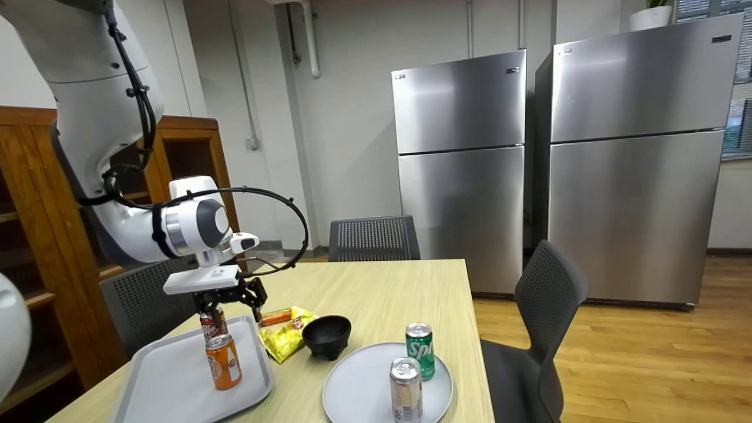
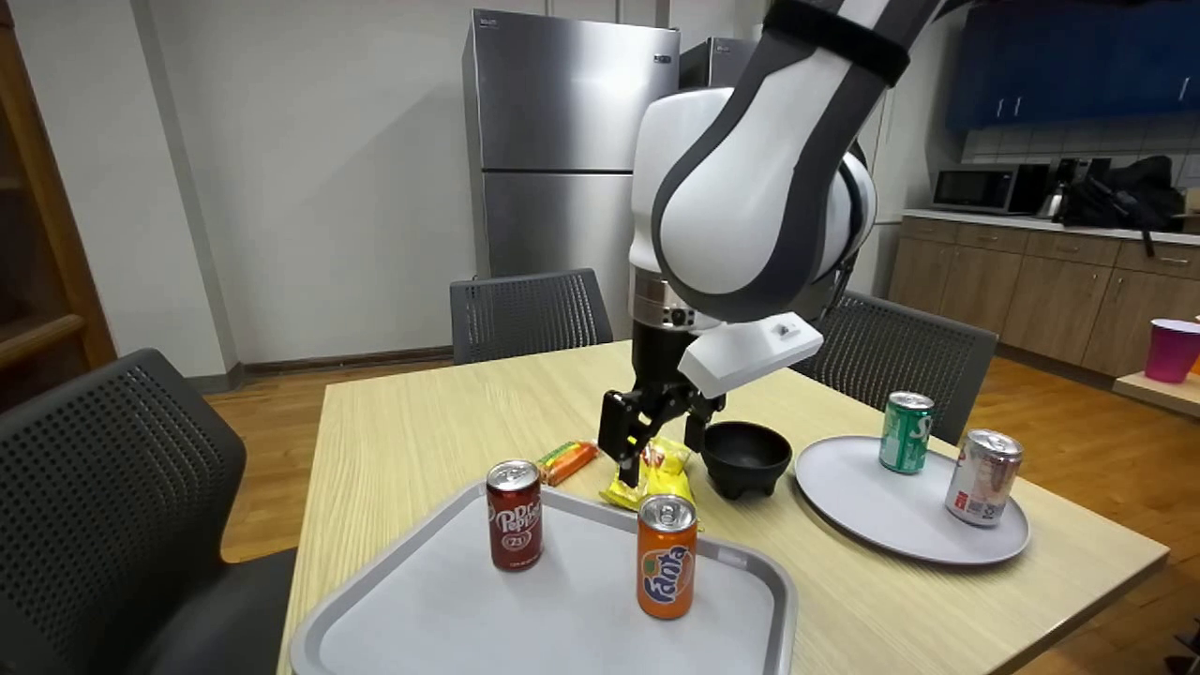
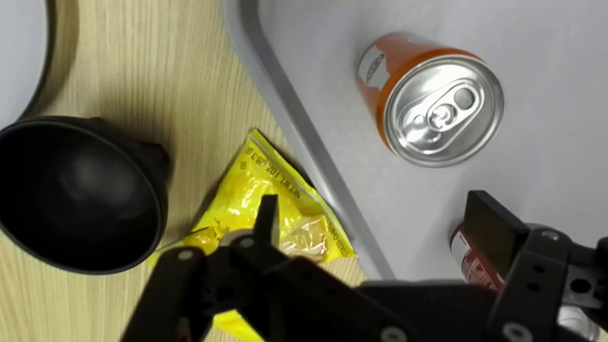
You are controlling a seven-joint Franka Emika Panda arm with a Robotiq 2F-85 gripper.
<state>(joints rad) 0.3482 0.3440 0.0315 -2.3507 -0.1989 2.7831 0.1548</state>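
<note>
Wrist view: wide-spread hand (image 3: 381, 223) partly hides potato-chip bag (image 3: 237, 202) and Dr Pepper can (image 3: 476, 266). A plate (image 3: 19, 52) is cropped, upper left.

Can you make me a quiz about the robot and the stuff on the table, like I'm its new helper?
1. What stands on the gray tray?
2. True or false: the jaws are squeezed shut.
3. Which of these lies between the tray and the black bowl?
A) green Sprite can
B) yellow chip bag
C) round plate

Key:
1. The Dr Pepper can and the Fanta can.
2. False: they stand apart.
3. B.
</note>
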